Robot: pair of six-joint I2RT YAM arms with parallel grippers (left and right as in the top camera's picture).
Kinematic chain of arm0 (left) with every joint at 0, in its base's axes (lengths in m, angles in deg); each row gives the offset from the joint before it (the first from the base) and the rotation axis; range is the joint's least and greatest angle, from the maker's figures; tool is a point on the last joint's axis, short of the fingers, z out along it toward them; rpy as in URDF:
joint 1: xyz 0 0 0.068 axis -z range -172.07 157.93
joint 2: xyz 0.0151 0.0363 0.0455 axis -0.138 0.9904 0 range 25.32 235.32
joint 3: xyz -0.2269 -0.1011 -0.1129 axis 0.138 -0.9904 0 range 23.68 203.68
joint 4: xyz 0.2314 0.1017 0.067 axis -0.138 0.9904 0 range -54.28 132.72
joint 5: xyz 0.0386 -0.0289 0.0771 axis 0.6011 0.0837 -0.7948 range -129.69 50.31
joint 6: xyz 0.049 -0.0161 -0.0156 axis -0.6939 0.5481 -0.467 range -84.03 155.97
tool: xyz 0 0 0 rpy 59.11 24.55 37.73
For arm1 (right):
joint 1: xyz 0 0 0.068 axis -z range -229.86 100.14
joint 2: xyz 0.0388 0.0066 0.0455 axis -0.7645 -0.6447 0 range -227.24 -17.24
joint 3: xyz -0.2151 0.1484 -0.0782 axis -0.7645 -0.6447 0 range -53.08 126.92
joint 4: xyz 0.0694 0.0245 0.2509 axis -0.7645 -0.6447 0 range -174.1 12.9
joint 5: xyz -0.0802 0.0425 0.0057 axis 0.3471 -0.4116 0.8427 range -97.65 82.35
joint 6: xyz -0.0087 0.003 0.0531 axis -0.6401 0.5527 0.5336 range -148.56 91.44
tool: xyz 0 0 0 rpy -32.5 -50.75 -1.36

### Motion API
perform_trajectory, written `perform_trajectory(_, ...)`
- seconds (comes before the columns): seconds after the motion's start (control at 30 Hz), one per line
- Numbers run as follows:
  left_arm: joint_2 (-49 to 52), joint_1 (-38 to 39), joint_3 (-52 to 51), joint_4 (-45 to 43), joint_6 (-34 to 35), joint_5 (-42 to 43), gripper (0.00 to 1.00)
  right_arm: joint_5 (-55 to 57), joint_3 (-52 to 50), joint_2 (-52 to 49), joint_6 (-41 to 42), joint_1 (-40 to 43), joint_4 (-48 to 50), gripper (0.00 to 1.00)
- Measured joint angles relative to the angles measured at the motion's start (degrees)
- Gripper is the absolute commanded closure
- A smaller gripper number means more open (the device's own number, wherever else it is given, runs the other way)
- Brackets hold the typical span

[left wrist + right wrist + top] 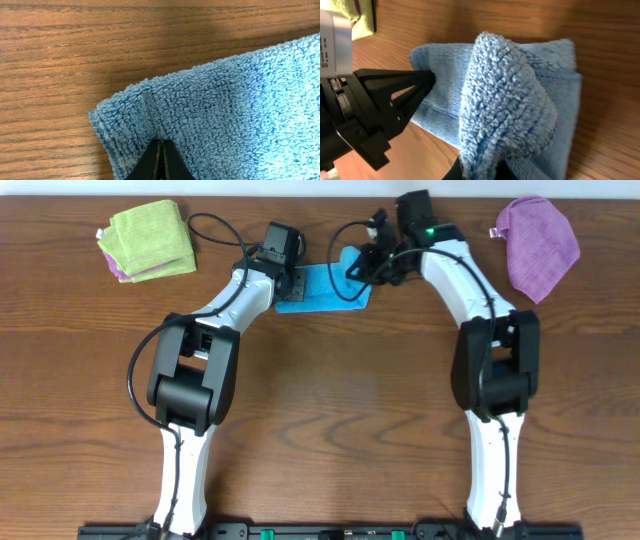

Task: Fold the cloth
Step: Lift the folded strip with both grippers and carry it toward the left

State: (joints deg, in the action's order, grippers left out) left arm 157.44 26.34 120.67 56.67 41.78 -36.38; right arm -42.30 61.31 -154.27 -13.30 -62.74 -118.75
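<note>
The sky-blue cloth (325, 290) lies at the back middle of the table, between both grippers. My left gripper (291, 281) is at its left end. In the left wrist view its fingers (161, 151) are shut together on the cloth's edge near a corner (210, 110), and the fabric creases at the tips. My right gripper (366, 264) is at the cloth's right end. In the right wrist view it (481, 171) is shut on a raised fold of the cloth (505, 105), held up over the flat part. The left gripper also shows in that view (422, 82).
A lime-green folded cloth (148, 240) lies at the back left. A purple cloth (540, 245) lies at the back right. The wooden table (330, 410) stretches toward the front, with both arm bases standing on it.
</note>
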Motion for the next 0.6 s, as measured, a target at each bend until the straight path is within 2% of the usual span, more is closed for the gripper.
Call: perform_trajectory(0.6, -0.2, -0.8, 0.2, 0.2, 0.6, 3.1, 0.94, 2.4, 0.0, 0.0, 0.0, -2.3, 3.7, 0.98)
